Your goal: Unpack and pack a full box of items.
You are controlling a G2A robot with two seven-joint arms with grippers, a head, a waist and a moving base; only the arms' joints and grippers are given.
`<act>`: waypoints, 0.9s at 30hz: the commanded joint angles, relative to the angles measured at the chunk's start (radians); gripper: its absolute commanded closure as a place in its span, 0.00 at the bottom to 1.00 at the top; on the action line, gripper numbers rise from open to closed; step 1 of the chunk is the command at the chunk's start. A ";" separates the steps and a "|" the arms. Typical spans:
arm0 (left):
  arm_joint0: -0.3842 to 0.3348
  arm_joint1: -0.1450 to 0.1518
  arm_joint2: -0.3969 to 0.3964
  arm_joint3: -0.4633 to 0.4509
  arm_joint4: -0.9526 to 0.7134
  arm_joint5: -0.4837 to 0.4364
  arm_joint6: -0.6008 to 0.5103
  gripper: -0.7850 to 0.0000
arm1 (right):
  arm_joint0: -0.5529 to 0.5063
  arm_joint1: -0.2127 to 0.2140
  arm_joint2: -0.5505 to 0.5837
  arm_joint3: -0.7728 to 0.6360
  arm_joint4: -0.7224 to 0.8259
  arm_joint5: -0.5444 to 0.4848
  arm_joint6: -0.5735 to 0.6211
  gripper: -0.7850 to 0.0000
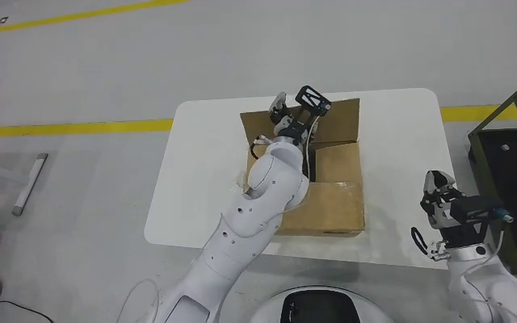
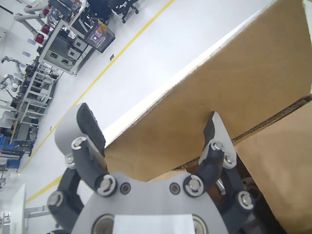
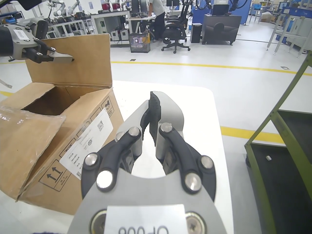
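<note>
A brown cardboard box (image 1: pixel 331 202) stands open on the white table (image 1: pixel 404 121). Its far flap (image 2: pixel 243 74) is upright, and the inside is dark, with the contents hidden. My left gripper (image 2: pixel 151 125) is open at the far flap's top edge, one finger inside the flap and one outside it. The top view has the left gripper (image 1: pixel 284 111) at the box's far flap. From the right wrist view, one left finger (image 3: pixel 63 58) lies against the flap's inner face. My right gripper (image 3: pixel 151 113) is shut on nothing, held beside the box (image 3: pixel 61 135) near the table's right front edge (image 1: pixel 436 198).
A near flap with clear tape (image 3: pixel 24 118) angles out from the box. A green-framed cart (image 1: pixel 493 145) stands off the table's right side, also in the right wrist view (image 3: pixel 280 135). Bare tabletop (image 3: pixel 195 103) lies between the box and the right edge.
</note>
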 commanded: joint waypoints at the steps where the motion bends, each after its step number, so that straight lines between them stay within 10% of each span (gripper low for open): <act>1: -0.013 -0.011 0.012 0.044 -0.004 0.023 0.003 0.00 | -0.004 0.000 0.000 -0.003 -0.002 0.002 0.000 1.00; 17: -0.033 -0.052 0.004 0.130 0.024 0.064 -0.006 0.00 | -0.015 -0.002 -0.012 -0.020 -0.002 -0.001 0.003 1.00; 27: 0.096 -0.027 -0.136 -0.138 -0.003 0.010 -0.064 0.00 | 0.014 -0.009 0.021 -0.036 0.282 -0.051 -0.001 1.00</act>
